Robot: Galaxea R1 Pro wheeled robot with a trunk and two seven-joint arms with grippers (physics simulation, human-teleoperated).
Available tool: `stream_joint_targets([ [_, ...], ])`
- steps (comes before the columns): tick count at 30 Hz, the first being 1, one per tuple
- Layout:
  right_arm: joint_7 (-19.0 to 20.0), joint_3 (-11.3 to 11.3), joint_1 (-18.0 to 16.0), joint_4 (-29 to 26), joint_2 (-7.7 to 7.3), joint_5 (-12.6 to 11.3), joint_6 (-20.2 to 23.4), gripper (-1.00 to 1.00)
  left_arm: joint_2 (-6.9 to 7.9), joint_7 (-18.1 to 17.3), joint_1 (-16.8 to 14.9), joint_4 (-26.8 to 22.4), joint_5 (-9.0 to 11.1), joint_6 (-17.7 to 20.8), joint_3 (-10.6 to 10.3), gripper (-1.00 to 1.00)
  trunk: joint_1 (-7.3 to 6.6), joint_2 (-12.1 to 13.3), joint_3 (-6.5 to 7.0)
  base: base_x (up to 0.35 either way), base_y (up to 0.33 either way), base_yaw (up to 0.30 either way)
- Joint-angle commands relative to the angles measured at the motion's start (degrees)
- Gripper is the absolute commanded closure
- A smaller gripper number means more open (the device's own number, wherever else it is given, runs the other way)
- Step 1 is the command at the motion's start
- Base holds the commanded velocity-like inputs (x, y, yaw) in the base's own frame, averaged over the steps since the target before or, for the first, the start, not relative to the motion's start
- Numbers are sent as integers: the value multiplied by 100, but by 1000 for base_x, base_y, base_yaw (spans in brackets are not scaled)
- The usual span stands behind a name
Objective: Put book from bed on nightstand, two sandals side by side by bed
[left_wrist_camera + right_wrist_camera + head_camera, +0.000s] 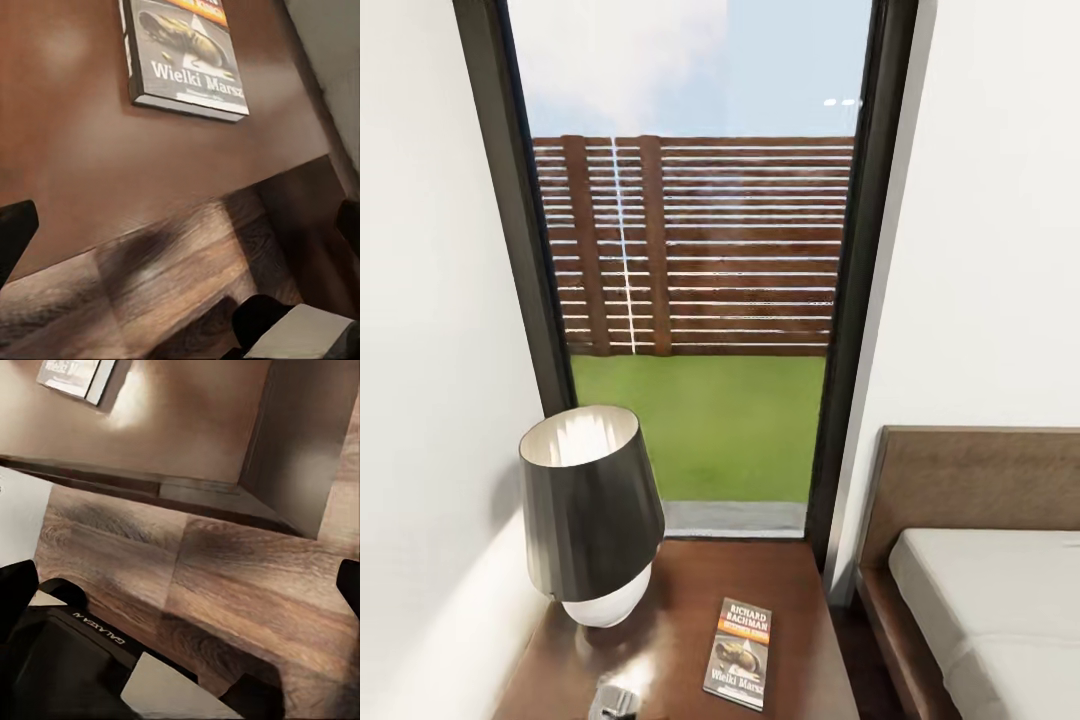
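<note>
The book (740,655) lies flat on the dark brown nightstand (800,600), cover up, to the right of the lamp. In the left wrist view the book (187,56) rests on the nightstand top (90,150), and my left gripper (180,229) hovers open off the cabinet's front edge, apart from the book. My right gripper (180,589) is open over the floor (247,600), with the nightstand (187,420) and a corner of the book (71,375) beyond it. The bed (990,610) stands to the right. The sandals are out of view.
A lamp (592,510) with a dark shade takes up the nightstand's left half. A tall black-framed window (700,300) rises behind it. White walls close in on the left and behind the headboard (980,480). My black base (75,660) sits low by the right gripper.
</note>
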Motion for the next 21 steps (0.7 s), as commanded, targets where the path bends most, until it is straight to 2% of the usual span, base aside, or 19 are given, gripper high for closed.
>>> stream_joint_targets([
  [1, 2, 12, 1, 132, 105, -37, -110, -100, 17, 87, 17, 96, -57, -61, 50, -100, -24, 38, 13, 0, 0, 0],
  [2, -24, 12, 24, 303, 342, -30, -278, -100, 44, 275, 66, 263, -59, -130, 49, -100, -45, 79, 31, 0, 0, 0],
  [3, -46, 12, 55, 362, 477, -28, -356, -100, 54, 366, 96, 337, -59, -176, 48, -100, -67, 119, 49, 0, 0, 0],
  [4, -154, 12, 204, 446, 758, -24, -483, -100, 69, 581, 172, 473, -60, -307, 46, -100, -89, 159, 67, 0, 0, 0],
  [5, -321, 12, 374, 497, 958, -22, -564, -100, 79, 784, 251, 583, -62, -441, 45, -100, -111, 199, 85, 0, 0, 0],
  [6, -580, 12, 520, 529, 1096, -21, -617, -100, 85, 1000, 340, 683, -63, -570, 43, -100, -133, 239, 103, 0, 0, 0],
  [7, -1532, 16, 702, 568, 1286, -19, -679, -100, 86, 1583, 593, 899, -66, -816, 37, -100, -155, 279, 121, 0, 0, 0],
  [10, -2628, 19, 774, 587, 1371, -18, -700, -100, 70, 2234, 886, 990, -69, -1023, 32, -100, -221, 399, 175, 0, 0, 0],
  [11, -2769, 20, 779, 589, 1387, -18, -700, -100, 66, 2333, 931, 998, -69, -1043, 31, -100, -243, 439, 193, 0, 0, 0],
  [13, -3232, 20, 796, 593, 1480, -18, -687, -100, 36, 2776, 1084, 1018, -68, -1090, 28, -100, -287, 520, 229, 0, 0, 0],
  [15, -3527, 21, 846, 596, 1567, -18, -666, -100, 0, 3281, 1180, 1026, -64, -1110, 26, -100, -331, 600, 265, 0, 0, 0],
  [18, -3798, 21, 928, 596, 1647, -24, -653, -100, -60, 3779, 1280, 1030, -62, -1120, 26, -100, -397, 720, 319, 0, 0, 0],
  [21, -3884, 21, 946, 596, 1665, -26, -650, -100, -91, 3894, 1310, 1031, -61, -1122, 26, -100, -463, 841, 372, 0, 0, 0],
])
